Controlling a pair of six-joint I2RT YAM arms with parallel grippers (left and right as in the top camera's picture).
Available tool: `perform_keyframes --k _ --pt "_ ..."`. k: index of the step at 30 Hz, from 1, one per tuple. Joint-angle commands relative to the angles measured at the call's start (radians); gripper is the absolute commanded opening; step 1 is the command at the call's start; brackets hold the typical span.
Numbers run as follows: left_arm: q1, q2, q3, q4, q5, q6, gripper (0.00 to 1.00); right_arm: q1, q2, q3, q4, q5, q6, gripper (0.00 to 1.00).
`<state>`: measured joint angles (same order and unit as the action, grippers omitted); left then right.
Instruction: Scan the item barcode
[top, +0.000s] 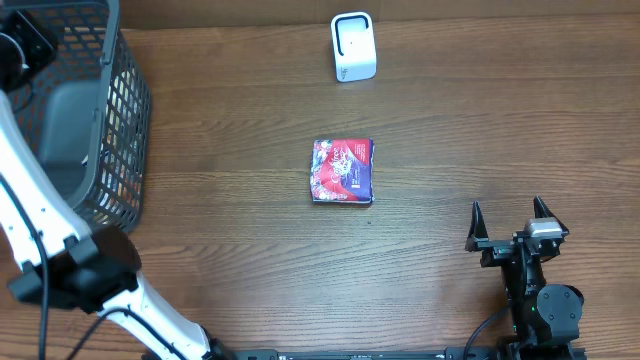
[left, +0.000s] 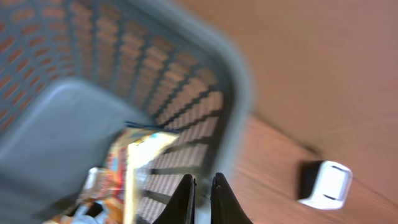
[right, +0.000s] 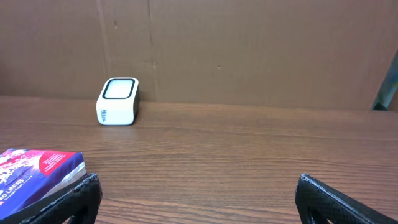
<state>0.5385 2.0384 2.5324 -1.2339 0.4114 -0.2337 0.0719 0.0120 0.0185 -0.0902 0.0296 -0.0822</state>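
Your overhead view looks straight down. The left wrist peers close into the basket (left: 241, 84). The right wrist skims low, facing far. All three share the scanner (top: 353, 47).

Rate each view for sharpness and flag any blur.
Overhead: sharp and evenly lit, the red packet crisp. Left wrist: heavy motion blur, the basket mesh smeared and the scanner soft. Right wrist: sharp, scanner edges clear, no glare.
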Motion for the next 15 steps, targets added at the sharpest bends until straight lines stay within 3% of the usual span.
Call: perform_keyframes --k 1,6,8,9,11,12,15 --pt "-0.002 -0.066 0.018 -0.013 0.096 0.001 0.04 -0.005 -0.009 -0.010 0.006 -0.005 0.004 1.00" --pt "-0.002 -0.081 0.015 -0.076 -0.229 -0.042 0.04 -0.005 -0.009 -0.010 0.006 -0.005 0.004 1.00" --pt "0.000 -0.071 0.001 -0.101 -0.374 -0.090 0.11 -0.005 -0.009 -0.010 0.006 -0.005 0.004 1.00" --pt "0.000 -0.065 -0.010 -0.104 -0.416 -0.097 0.23 -0.005 -0.009 -0.010 0.006 -0.005 0.004 1.00" --pt "0.001 -0.055 -0.047 -0.095 -0.467 -0.096 0.67 -0.005 -0.009 -0.010 0.006 -0.005 0.004 1.00" --pt "0.001 -0.049 -0.064 -0.091 -0.474 -0.095 0.82 -0.005 -0.009 -0.010 0.006 -0.005 0.004 1.00" --pt "0.001 -0.021 -0.123 -0.052 -0.470 -0.076 0.95 -0.005 -0.009 -0.010 0.006 -0.005 0.004 1.00"
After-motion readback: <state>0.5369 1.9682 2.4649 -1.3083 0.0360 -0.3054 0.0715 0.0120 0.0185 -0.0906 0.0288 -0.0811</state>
